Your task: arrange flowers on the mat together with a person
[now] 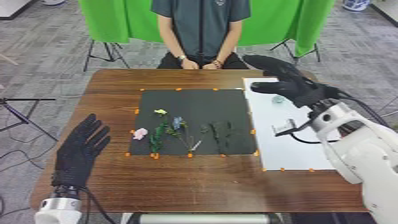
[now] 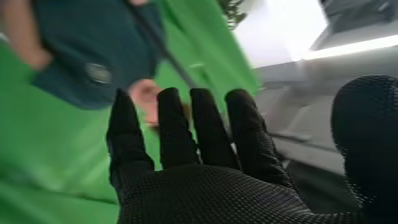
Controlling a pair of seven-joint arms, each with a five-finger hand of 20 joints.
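- Holds the right hand (image 1: pixel 300 86) raised over the far part of the white sheet (image 1: pixel 306 159), with fingers straight and aimed toward the far side of the brown table (image 1: pixel 213 187)
- In the right wrist view, spreads the right hand (image 2: pixel 204 197) wide, with straight fingers set apart and thumb standing well out to one side, gripping nothing
- Keeps the left hand (image 1: pixel 80 150) beside the dark mat (image 1: pixel 191 101), to its left, with fingers nearly straight, a little apart, and nothing in their hold
- Has the pink flower (image 1: pixel 140 133) near the left edge of the dark mat, nearest of the blooms to the left fingers, yet apart from them
- Has the yellow flower (image 1: pixel 160 111) farther up the mat, and the blue flower (image 1: pixel 178 122) to the right of both
- Shows a leafy green stem (image 1: pixel 157 138) beside the pink flower, and dark green sprigs (image 1: pixel 220 131) on the mat's right half
- Leaves all of these on the near side and to the left of the right fingers, well apart from them
- Includes a small clear object (image 1: pixel 278 99) on the white sheet, near the right thumb
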